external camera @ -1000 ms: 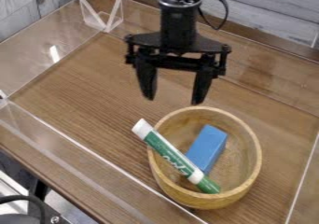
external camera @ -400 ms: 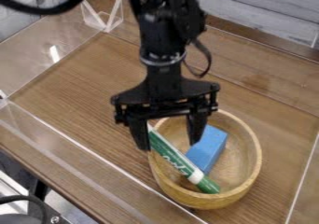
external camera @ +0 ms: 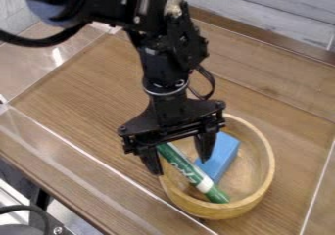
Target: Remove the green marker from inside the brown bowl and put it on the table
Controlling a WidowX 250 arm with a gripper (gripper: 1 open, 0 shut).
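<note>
Camera view: the gripper (external camera: 179, 158) stands over the bowl's upper-left rim, jaws spread wide, a finger on either side of the green marker (external camera: 194, 172), presumably to close across its slim barrel. Marker and blue block (external camera: 218, 159) lie side by side in the brown bowl (external camera: 260, 192), the marker slanting, probably because it outspans the bowl's floor.

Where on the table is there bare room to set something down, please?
The table shows bare wood left of the tool, and another patch between the bowl and the right-hand wall. It is crowded inside the bowl, with the marker and blue block.
</note>
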